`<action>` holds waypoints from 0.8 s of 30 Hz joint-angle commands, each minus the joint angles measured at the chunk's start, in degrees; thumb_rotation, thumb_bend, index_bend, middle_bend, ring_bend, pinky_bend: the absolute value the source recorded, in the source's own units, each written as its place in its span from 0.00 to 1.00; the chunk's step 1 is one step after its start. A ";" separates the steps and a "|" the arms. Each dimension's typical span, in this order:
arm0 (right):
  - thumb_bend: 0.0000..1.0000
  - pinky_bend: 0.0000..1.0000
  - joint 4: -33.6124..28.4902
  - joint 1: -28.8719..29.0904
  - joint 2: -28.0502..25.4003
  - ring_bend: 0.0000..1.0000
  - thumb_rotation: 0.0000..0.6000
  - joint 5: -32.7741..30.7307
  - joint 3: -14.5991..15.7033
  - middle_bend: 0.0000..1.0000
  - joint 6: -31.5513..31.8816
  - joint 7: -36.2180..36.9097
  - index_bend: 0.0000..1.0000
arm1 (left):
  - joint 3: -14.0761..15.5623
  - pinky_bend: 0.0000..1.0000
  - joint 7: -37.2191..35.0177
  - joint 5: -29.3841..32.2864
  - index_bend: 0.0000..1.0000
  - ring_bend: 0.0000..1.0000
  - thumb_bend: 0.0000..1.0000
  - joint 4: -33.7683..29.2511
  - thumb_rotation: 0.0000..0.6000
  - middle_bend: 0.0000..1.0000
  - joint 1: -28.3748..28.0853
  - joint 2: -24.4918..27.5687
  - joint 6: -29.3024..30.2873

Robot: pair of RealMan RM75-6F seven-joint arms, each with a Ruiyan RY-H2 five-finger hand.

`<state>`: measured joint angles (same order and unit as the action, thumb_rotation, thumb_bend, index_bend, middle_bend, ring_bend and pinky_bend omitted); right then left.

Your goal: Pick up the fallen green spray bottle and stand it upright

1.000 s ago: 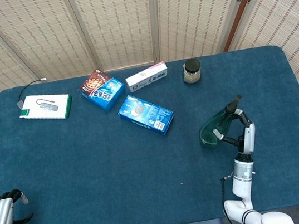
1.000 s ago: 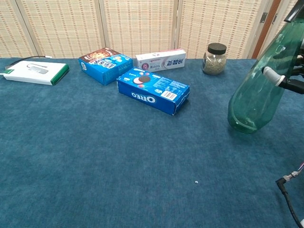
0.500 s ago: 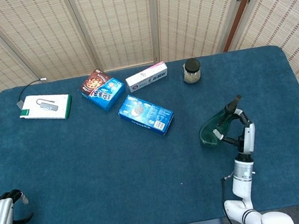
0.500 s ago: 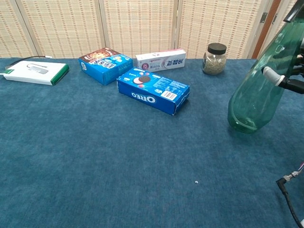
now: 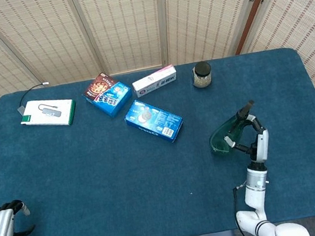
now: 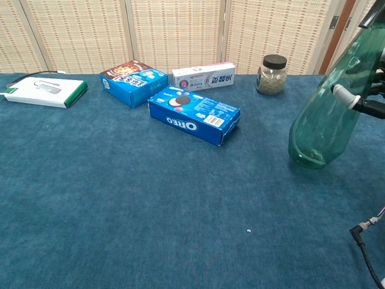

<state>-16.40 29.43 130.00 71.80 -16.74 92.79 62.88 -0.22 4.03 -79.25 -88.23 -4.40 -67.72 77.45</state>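
Observation:
The green translucent spray bottle (image 5: 226,132) (image 6: 328,108) is tilted, its base low near the blue table and its black nozzle up to the right. My right hand (image 5: 254,134) (image 6: 367,90) holds it around the upper body, at the right side of the table. In the chest view only a few fingers show at the frame's right edge. My left hand (image 5: 0,226) is held above the near left corner of the table, fingers curled in, holding nothing; the chest view does not show it.
An Oreo box (image 5: 154,120) lies mid-table, with a blue snack box (image 5: 107,94) and a toothpaste box (image 5: 154,81) behind it. A small jar (image 5: 201,74) stands at the back, a white and green box (image 5: 48,112) at the far left.

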 commanded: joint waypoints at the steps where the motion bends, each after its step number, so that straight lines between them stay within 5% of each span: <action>1: 0.15 0.59 0.45 -0.10 0.01 0.45 1.00 0.54 0.72 0.49 -0.73 -0.12 0.46 | -0.03 0.38 0.05 0.04 0.54 0.36 0.00 -0.01 1.00 0.40 -0.03 -0.01 -0.02; 11: 0.00 0.43 1.61 -0.57 0.01 0.20 1.00 2.30 2.16 0.21 -2.14 0.34 0.12 | -0.05 0.38 0.25 0.07 0.54 0.36 0.00 -0.07 1.00 0.40 -0.10 -0.06 -0.11; 24: 0.00 0.42 2.04 -0.21 0.01 0.19 1.00 3.55 2.14 0.21 -1.76 0.59 0.11 | -0.04 0.38 0.29 0.10 0.54 0.36 0.00 -0.07 1.00 0.40 -0.08 -0.12 -0.10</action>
<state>-14.39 29.19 130.00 75.32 -14.62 91.01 63.45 -0.27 4.32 -79.15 -88.29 -4.48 -67.84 77.35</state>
